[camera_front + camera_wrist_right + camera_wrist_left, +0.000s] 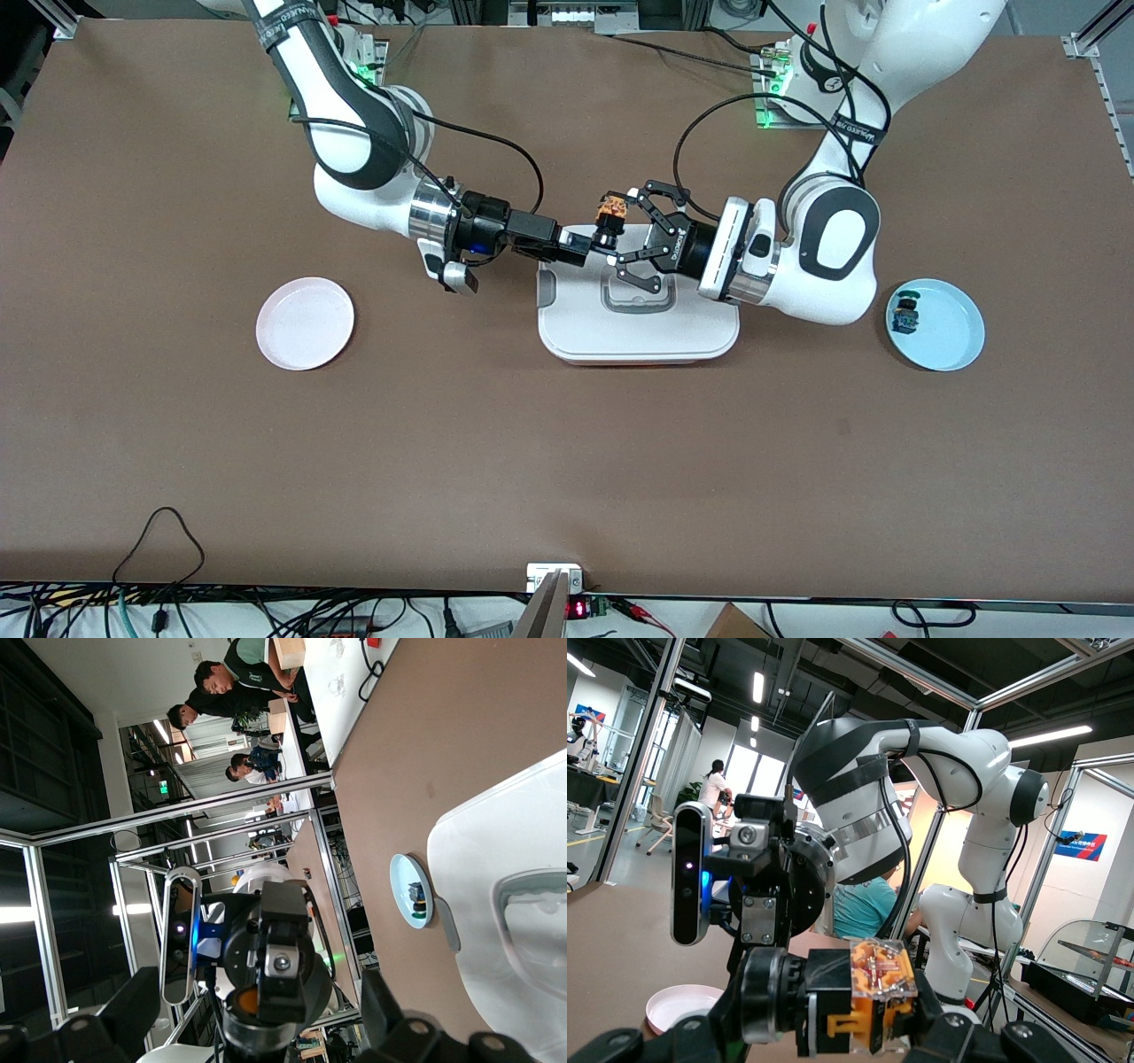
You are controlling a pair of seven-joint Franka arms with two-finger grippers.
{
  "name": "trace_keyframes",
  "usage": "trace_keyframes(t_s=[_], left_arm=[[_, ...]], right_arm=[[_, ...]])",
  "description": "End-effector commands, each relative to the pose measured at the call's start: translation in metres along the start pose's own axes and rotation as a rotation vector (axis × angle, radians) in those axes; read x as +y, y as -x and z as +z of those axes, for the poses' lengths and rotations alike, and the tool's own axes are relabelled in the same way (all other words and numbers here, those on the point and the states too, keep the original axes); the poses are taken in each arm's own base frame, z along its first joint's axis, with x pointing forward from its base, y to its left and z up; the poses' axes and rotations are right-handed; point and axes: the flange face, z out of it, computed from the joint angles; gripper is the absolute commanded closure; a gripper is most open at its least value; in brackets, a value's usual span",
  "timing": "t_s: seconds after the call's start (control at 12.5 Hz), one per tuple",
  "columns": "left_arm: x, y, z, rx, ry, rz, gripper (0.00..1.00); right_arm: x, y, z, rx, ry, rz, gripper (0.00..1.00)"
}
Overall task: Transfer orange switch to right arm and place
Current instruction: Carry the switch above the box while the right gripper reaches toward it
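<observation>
The handover is judged to be at its midpoint, with the placing step not yet done. The orange switch [609,215] is held in the air over the white lidded container [638,341] at the middle of the table, where the 2 grippers meet. The right gripper [595,245], slim and black on the silver-cuffed arm, is seen with its fingers open around the black lower body of the switch. The left gripper [634,229], the claw-like one, is seen with its fingers closed on the switch; in the left wrist view the switch [864,997] sits between the dark fingertips [957,1032]. Grasp by the right gripper is therefore judged still to come. What is left is the right gripper's grasp, release by the left gripper, carriage by the right arm, and set-down, probably on the pale pink plate [305,322] toward the right arm's end of the table. The blue plate [961,337] holds 1 small blue-and-black component [905,312]. The switch appears as a small block: a translucent orange cap over a black cylindrical base.
</observation>
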Motion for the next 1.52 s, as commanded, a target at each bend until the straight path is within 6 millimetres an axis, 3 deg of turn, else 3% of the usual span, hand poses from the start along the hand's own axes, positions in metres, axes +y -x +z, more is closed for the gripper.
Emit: trace_keyframes(t_s=[0.0,0.32,0.56,0.96,1.28,1.44], left_arm=[[-0.003,-0.001,0.003,0.030,0.003,0.022,1.00],[-0.004,0.001,0.010,0.041,0.005,0.016,1.00],[-0.005,0.001,0.009,0.040,0.001,0.017,1.00],[-0.005,0.002,0.011,0.038,0.002,0.017,1.00],[-0.004,0.007,0.018,0.036,0.011,0.022,1.00],[-0.004,0.007,0.017,0.036,0.010,0.022,1.00]], right_arm=[[-0.006,0.006,0.006,0.037,-0.012,0.010,0.00],[-0.005,0.034,0.025,0.053,-0.042,0.077,0.00],[-0.007,0.035,0.024,0.071,-0.030,0.084,0.02],[-0.010,0.039,0.025,0.069,-0.030,0.075,0.28],[-0.015,0.046,0.021,0.087,-0.016,0.068,0.32],[-0.014,0.046,0.020,0.087,-0.013,0.057,0.47]])
